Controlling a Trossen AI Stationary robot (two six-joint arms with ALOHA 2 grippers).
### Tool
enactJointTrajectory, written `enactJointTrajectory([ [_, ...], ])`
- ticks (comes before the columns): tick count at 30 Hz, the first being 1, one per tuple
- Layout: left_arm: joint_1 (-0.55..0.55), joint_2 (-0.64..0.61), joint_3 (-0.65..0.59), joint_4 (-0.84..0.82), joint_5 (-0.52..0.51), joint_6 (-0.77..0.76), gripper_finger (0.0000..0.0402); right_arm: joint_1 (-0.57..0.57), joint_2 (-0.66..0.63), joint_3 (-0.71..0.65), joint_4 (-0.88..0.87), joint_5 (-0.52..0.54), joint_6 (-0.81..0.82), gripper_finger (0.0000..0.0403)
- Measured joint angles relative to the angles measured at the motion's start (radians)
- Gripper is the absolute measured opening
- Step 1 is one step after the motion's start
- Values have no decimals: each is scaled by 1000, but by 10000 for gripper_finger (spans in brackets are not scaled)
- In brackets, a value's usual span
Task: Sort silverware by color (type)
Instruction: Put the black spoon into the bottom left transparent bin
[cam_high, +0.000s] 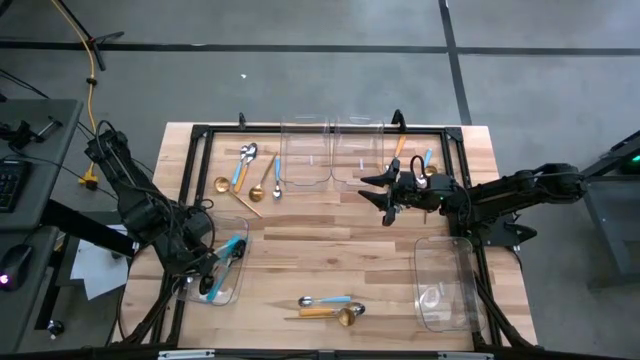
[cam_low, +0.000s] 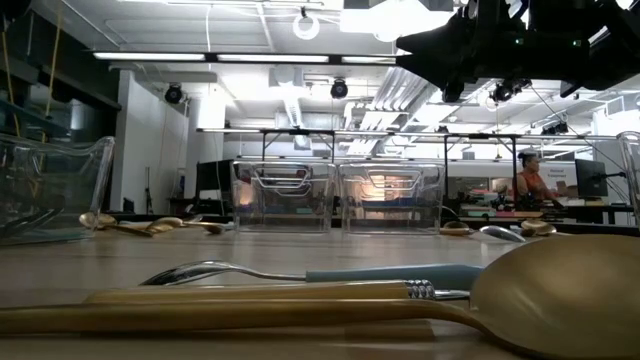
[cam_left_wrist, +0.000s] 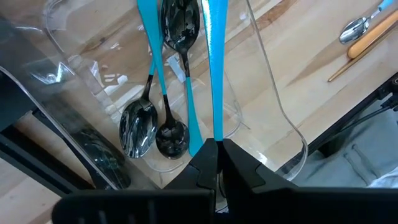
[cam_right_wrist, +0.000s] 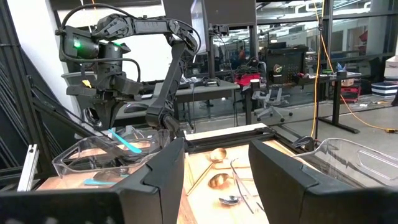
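A blue-handled spoon (cam_left_wrist: 216, 68) is pinched near its neck by the left tool (cam_left_wrist: 217, 155), pressed together, and hangs lengthwise straight away from it over the clear bin (cam_high: 232, 285) at the tabletop's (cam_high: 330, 260) left edge, where dark-headed spoons (cam_left_wrist: 155, 124) already lie. The right tool (cam_high: 392, 190), spread and empty, hovers well apart near the far bins (cam_high: 332, 150).
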Motion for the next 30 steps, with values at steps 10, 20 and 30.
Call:
enactJointTrajectory([
  [10, 0, 0, 0, 0, 0, 3, 0, 0, 0, 0, -1, 0, 0, 165],
  [20, 0, 0, 0, 0, 0, 3, 0, 0, 0, 0, -16, 0, 0, 165],
  [30, 0, 0, 0, 0, 0, 3, 0, 0, 0, 0, -16, 0, 0, 165],
])
